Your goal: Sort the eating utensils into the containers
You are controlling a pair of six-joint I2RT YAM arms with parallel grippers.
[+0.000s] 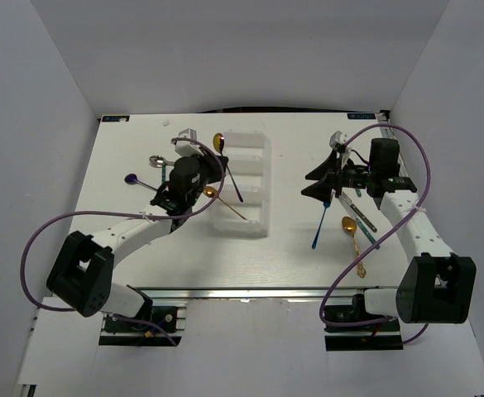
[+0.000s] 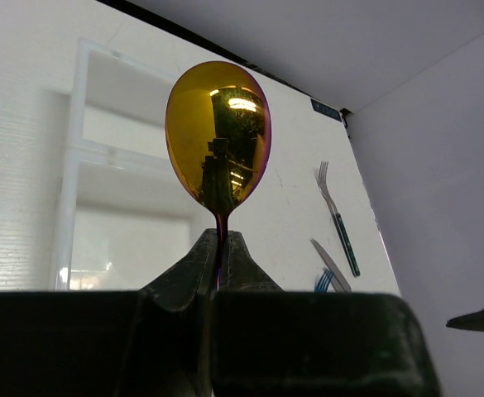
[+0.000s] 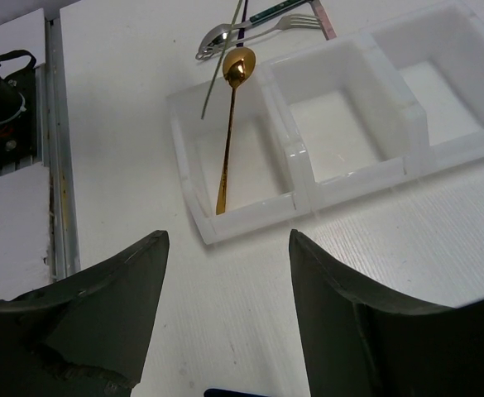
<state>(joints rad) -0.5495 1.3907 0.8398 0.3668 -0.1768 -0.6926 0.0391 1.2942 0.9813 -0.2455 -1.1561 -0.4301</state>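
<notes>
My left gripper [image 1: 214, 163] [image 2: 219, 237] is shut on the neck of an iridescent gold-purple spoon [image 2: 218, 136]. It holds the spoon over the far end of the translucent white tray [image 1: 265, 186], bowl [image 1: 218, 141] up and dark handle slanting down across the tray. A gold spoon [image 1: 225, 205] [image 3: 227, 141] leans in the tray's near end compartment [image 3: 250, 217]. My right gripper [image 1: 317, 184] [image 3: 229, 240] is open and empty above the table, right of the tray. A blue fork [image 1: 320, 222] lies just below it.
A gold spoon [image 1: 354, 240], a knife [image 1: 359, 213] and a teal-handled fork [image 2: 338, 220] lie at the right. A purple spoon [image 1: 134, 179], a silver teal-handled spoon [image 1: 160, 165] [image 3: 214, 35] and a fork [image 1: 184, 136] [image 3: 295, 21] lie left of the tray. Purple cables loop beside both arms.
</notes>
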